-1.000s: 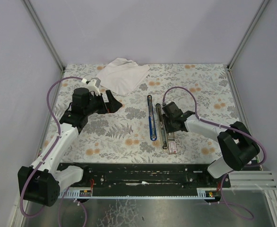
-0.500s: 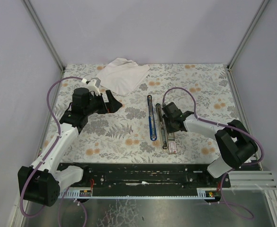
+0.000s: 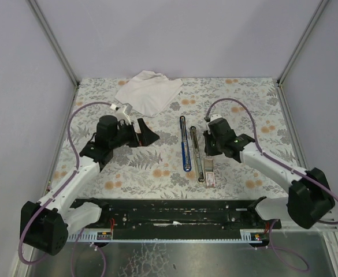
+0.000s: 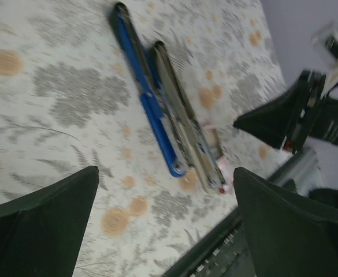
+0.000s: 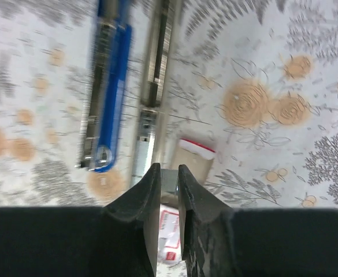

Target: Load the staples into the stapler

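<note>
The stapler lies opened flat on the flowered mat: a blue arm [image 3: 184,149] [image 5: 114,86] and beside it the silvery staple channel [image 3: 199,157] [image 5: 157,69]. The staples' small box [image 3: 210,174] [image 5: 195,157], with a red-and-white label, sits at the channel's near right end. My right gripper [image 3: 208,151] [image 5: 169,171] hovers over the box, shut on a short silvery strip of staples [image 5: 169,182]. My left gripper [image 3: 149,134] [image 4: 166,173] stands open left of the stapler, nothing between its fingers; its view shows the stapler [image 4: 157,109] ahead.
A crumpled white cloth [image 3: 148,91] lies at the back of the mat. The black rail of the arm bases [image 3: 169,210] runs along the near edge. Lilac walls close in the left, back and right sides.
The right jaws have closed on the staple strip and the right arm has risen, its elbow swinging out to the right. The left arm has shifted right, toward the stapler.
</note>
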### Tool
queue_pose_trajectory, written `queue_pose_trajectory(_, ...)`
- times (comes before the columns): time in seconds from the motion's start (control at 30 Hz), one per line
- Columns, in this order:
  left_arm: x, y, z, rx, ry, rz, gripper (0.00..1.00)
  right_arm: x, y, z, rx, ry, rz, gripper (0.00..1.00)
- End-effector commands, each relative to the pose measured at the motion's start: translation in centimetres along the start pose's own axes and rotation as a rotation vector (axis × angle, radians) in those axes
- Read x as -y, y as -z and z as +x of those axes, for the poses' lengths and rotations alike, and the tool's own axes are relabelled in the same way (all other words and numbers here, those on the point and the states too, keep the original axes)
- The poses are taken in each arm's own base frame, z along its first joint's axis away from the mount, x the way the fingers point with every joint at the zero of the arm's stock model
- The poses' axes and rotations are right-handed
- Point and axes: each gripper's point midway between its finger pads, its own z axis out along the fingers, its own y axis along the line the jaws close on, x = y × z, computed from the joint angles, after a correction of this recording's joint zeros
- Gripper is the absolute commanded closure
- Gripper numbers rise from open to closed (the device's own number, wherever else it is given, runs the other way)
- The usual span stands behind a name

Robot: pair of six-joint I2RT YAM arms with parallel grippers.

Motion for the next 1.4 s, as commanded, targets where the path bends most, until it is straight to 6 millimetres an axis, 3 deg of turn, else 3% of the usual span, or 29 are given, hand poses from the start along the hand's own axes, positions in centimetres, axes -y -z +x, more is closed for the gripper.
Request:
queue_pose_trajectory(0.0,6.5,0.2,0.8,0.028,0.055,0.258,0.00,-4.2,5.0,-5.2,0.158,-0.038,-0.235,0.79)
queue_pose_trajectory(0.1,10.4,1.2,1.9,0.027,0.087,0.421,0.00,-7.6,8.7,-8.0,0.260,-0.066,-0.435,0.78)
queue_pose_trajectory(0.27,13.9,3.3,2.4,0.032,0.138,0.585,0.00,-12.5,15.5,-11.7,0.407,-0.092,-0.773,0.78)
queue_pose_trajectory(0.43,17.1,5.1,1.8,0.029,0.131,0.721,0.04,-15.6,20.7,-12.9,0.457,-0.089,-1.049,0.78)
queue_pose_trajectory(0.57,18.8,6.3,1.1,0.039,0.112,0.788,0.17,-16.7,23.4,-13.0,0.475,-0.075,-1.182,0.77)
queue_pose_trajectory(0.87,21.0,7.7,0.2,0.049,0.128,0.899,0.41,-17.3,24.0,-12.0,0.440,-0.054,-1.257,0.77)
queue_pose_trajectory(1.37,21.9,7.9,-0.5,0.059,0.135,0.914,0.72,-17.4,23.8,-11.0,0.404,-0.046,-1.292,0.77)
